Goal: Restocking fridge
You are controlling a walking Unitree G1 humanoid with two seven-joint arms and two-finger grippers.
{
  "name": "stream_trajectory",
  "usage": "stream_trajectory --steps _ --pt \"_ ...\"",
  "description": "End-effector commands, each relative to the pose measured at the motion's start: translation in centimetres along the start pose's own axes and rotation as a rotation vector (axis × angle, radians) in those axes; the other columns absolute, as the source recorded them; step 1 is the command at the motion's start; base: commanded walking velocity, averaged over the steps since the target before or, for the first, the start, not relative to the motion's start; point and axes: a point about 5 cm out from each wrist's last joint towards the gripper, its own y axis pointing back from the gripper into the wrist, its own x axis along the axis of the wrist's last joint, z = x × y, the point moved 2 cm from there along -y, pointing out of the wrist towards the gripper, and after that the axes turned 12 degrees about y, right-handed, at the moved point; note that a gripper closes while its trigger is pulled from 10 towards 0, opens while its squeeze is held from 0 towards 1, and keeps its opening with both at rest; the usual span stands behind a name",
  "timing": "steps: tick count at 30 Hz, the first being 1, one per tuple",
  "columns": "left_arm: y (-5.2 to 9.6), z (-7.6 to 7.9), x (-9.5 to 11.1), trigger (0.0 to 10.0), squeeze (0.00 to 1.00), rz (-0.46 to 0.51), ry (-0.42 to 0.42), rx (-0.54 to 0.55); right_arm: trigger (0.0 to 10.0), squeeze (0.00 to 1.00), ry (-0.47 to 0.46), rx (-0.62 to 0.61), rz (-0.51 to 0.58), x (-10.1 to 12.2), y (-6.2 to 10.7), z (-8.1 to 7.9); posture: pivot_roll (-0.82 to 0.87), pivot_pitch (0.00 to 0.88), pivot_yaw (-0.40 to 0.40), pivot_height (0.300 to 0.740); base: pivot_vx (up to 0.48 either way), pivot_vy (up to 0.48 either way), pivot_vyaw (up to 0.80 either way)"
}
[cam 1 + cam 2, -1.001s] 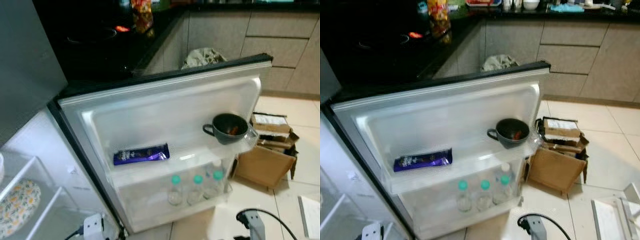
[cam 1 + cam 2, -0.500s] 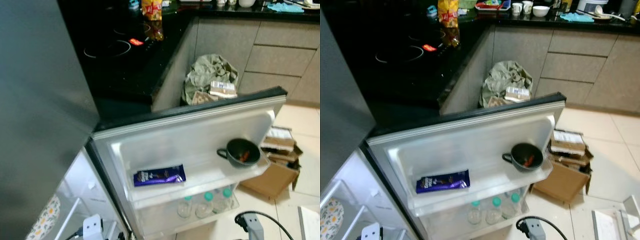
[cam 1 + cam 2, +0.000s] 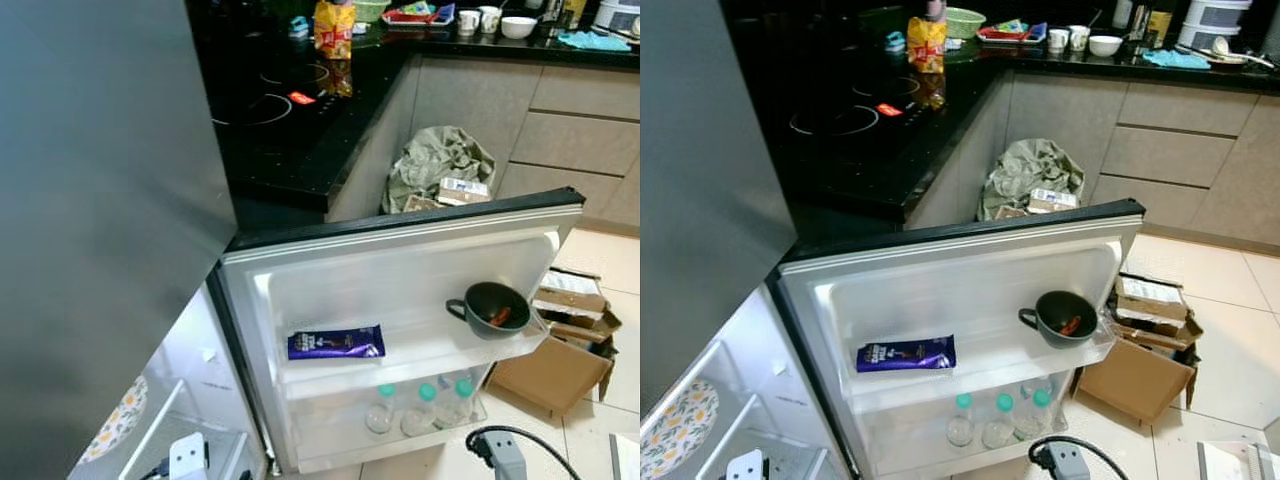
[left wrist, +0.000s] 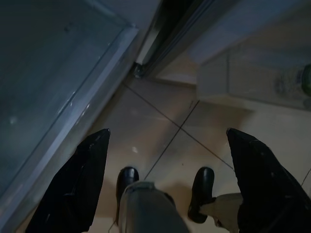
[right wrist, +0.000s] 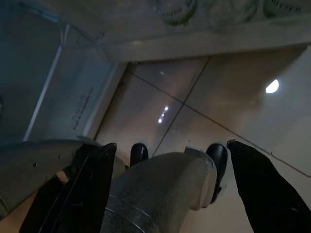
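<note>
The fridge door (image 3: 400, 290) stands wide open, and its upper shelf carries a purple chocolate bar (image 3: 336, 343) at about 9 o'clock from a dark mug (image 3: 493, 308) with something red inside. Below them three green-capped bottles (image 3: 420, 408) stand side by side in the lower door bin. Compared with a second ago the whole picture has slid: the door sits lower in the eye views, the fridge's grey side (image 3: 100, 220) takes up more of the 9 o'clock half, and the black surface (image 3: 300, 120) with its snack bag (image 3: 333, 25) comes into view at 12 o'clock. That reads as the head lifting, not as things moving; the door's contents lie as before. I judge the robot is looking toward the surface for stock to fetch. The left claw (image 4: 167, 184) and the right claw (image 5: 170, 182) both hang spread wide and empty over the floor tiles. A cardboard box (image 3: 555, 345) lies at 3 o'clock of the door.
</note>
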Motion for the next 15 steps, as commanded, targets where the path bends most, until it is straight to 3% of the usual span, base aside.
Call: stream_trajectory --steps 1,15 --pt "0.0 -0.1 -0.3 10.0 0.00 -0.019 -0.004 -0.001 10.0 0.00 -0.004 -0.013 -0.022 -0.6 0.1 0.1 -0.14 0.000 0.010 0.740 0.000 -0.405 0.00" --pt "0.1 0.0 -0.8 10.0 0.00 -0.044 0.008 -0.016 10.0 0.00 0.000 -0.039 -0.065 -1.7 0.4 0.0 -0.14 0.000 0.012 0.740 0.000 -0.436 0.00"
